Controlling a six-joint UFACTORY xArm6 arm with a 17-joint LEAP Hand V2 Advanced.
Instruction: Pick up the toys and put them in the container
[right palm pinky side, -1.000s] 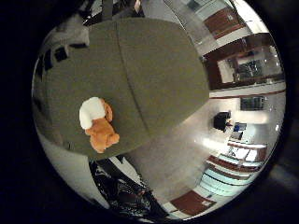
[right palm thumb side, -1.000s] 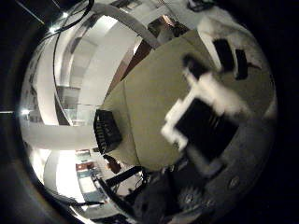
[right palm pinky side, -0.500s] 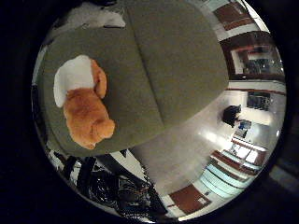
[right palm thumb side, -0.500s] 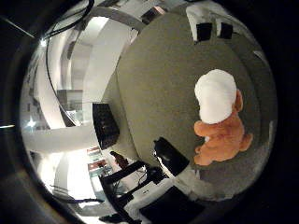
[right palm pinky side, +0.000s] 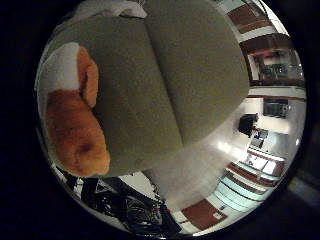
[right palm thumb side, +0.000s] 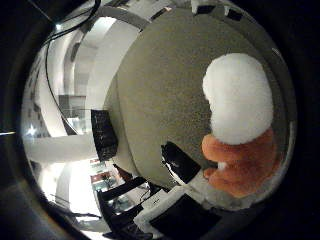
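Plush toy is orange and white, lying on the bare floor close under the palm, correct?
Not quite. The plush toy is orange and white and close under the palm, but it lies on an olive-green cushion, not on the bare floor. The little finger side palm view shows the cushion under it, with the floor further off beyond the cushion's edge.

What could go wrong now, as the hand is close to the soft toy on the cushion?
The orange and white plush toy lies near the edge of the olive green cushion; a bad push could roll it off. The hand may also pinch only loose fur and lose it. A black container is in view.
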